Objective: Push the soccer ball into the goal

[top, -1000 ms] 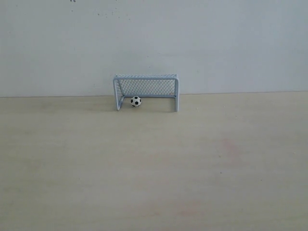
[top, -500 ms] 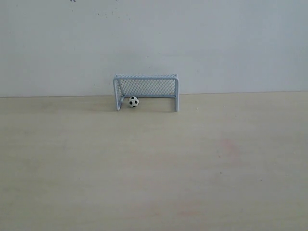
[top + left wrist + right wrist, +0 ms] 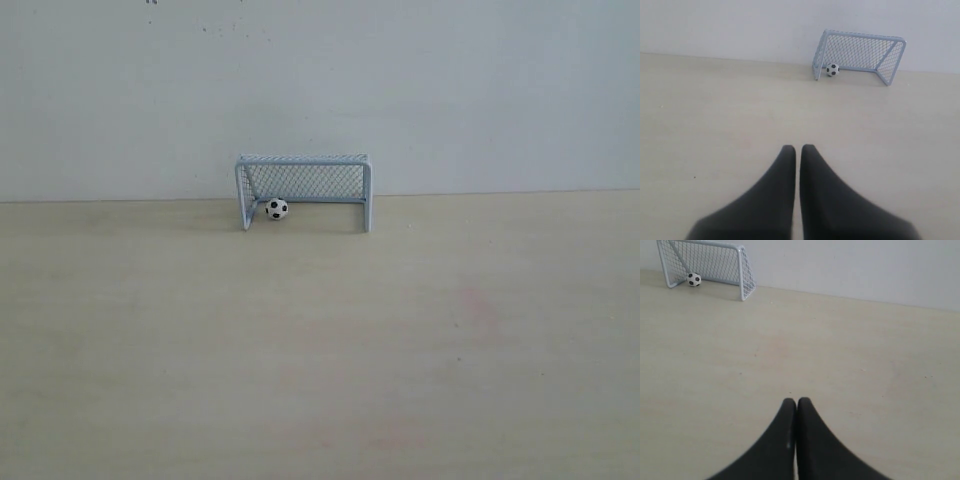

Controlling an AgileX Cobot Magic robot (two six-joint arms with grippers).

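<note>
Both sets are closed and empty: left fingers [image 3: 784, 167] and right fingers [image 3: 786, 415], well apart from the goal [image 3: 304, 160]. The soccer ball [image 3: 277, 209] rests on the tabletop [image 3: 320, 350] inside it, near one post. I judge that any bump to the light frame could roll the ball out.

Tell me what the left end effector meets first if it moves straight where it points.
The left end effector probably meets only bare table, then the wall; the goal with the soccer ball seems just off that line.
</note>
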